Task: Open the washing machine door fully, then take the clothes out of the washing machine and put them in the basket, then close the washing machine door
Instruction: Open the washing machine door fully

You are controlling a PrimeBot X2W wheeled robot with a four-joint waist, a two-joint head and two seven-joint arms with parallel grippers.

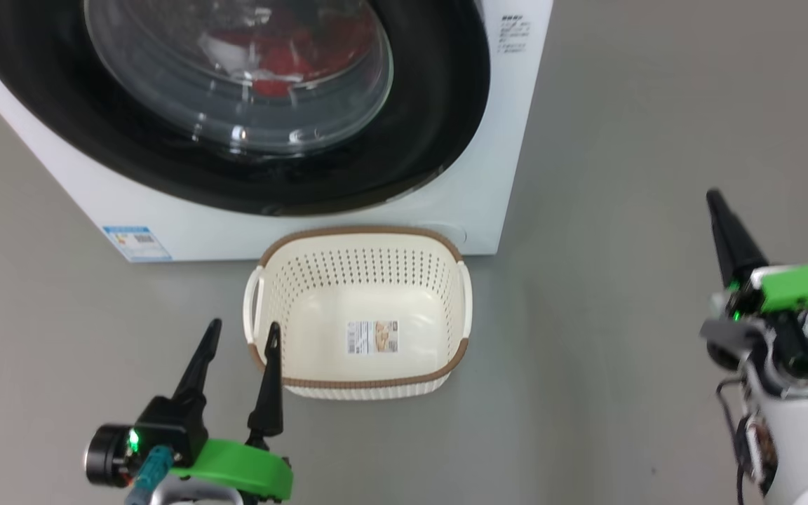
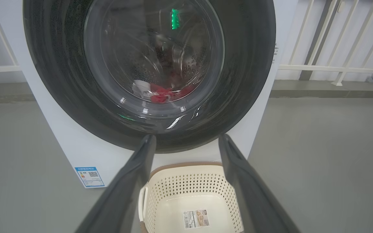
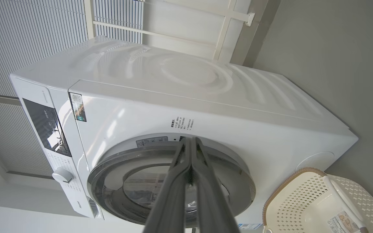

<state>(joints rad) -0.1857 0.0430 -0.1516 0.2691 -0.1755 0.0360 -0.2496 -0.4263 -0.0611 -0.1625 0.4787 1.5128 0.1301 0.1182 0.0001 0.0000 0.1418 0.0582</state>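
Washing machine point(image 1: 509, 140): a big white box-shaped front-loader standing on the grey floor point(image 1: 621, 351), with a small blue label point(image 1: 136, 242) low on its front near the left corner. In the right wrist view, a dark control panel point(image 3: 45, 126) and a white knob point(image 3: 62, 175) sit on its top strip. Washing machine door point(image 1: 236, 91): large and round, with a wide glossy black rim and a clear bulging glass window; it stands slightly off the front, ajar. Clothes point(image 1: 285, 56): bright red fabric with white patches, seen through the glass, lying low in the steel drum. Basket point(image 1: 348, 280): small, cream-white, perforated plastic, a rounded rectangle with a brown woven-look rim and two side handles. It is upright on the floor just beside the machine's front bottom edge, nearer its right corner, with a paper label point(image 1: 372, 337) on its bottom and no cloth inside. Left gripper point(image 1: 244, 326): jaws spread wide, holding nothing, with the tips near the basket's left handle and pointing toward the machine. Right gripper point(image 1: 716, 200): jaws pressed together on nothing, well to the right of the basket; in its own wrist view the tips line up with the door's rim.
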